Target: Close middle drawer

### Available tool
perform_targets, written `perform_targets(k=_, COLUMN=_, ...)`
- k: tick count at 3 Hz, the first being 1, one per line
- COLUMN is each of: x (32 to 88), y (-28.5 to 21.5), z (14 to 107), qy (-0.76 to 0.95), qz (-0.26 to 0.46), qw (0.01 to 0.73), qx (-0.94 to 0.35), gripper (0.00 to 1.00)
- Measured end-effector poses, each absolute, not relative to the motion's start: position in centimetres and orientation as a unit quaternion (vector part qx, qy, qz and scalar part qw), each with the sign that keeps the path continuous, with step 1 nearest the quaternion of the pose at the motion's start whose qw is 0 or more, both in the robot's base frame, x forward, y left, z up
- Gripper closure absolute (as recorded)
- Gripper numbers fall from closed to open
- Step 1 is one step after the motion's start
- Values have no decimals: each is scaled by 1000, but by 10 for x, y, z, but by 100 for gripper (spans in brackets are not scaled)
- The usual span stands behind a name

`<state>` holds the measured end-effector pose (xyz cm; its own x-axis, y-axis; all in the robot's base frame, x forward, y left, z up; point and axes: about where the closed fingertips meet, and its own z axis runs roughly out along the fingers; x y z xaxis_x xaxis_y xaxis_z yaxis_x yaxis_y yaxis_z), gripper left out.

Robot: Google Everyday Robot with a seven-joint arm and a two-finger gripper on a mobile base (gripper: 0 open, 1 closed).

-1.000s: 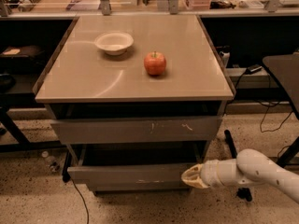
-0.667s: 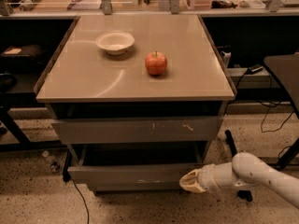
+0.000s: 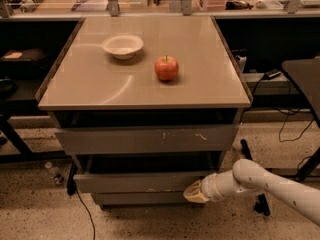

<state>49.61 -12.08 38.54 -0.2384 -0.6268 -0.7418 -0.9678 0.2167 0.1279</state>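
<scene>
The middle drawer [image 3: 140, 182] is a wide, plain grey front below the tabletop, standing out a little from the cabinet with a dark gap above it. My gripper [image 3: 193, 192] comes in from the lower right on a white arm [image 3: 270, 184]. Its cream tip is at the lower right part of that drawer front and looks to be touching it. Above is the taller grey front with pale scratch marks [image 3: 150, 139], also standing out a little. A narrower, lowest grey front [image 3: 135, 199] sits just under the middle drawer.
On the beige tabletop [image 3: 100, 84] stand a white bowl [image 3: 122, 46] and a red apple [image 3: 166, 67]. A black cable [image 3: 82, 206] and a small bottle [image 3: 54, 173] lie on the speckled floor at the left. A dark table [image 3: 305, 79] stands at the right.
My gripper has moved a little left along the middle drawer's front. The drawer front appears slightly further in than before.
</scene>
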Motion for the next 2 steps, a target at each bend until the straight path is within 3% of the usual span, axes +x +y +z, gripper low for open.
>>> perform_targets(k=2, x=496, y=-121, z=385, qy=727, qz=301, qw=283, qx=-548, gripper=34)
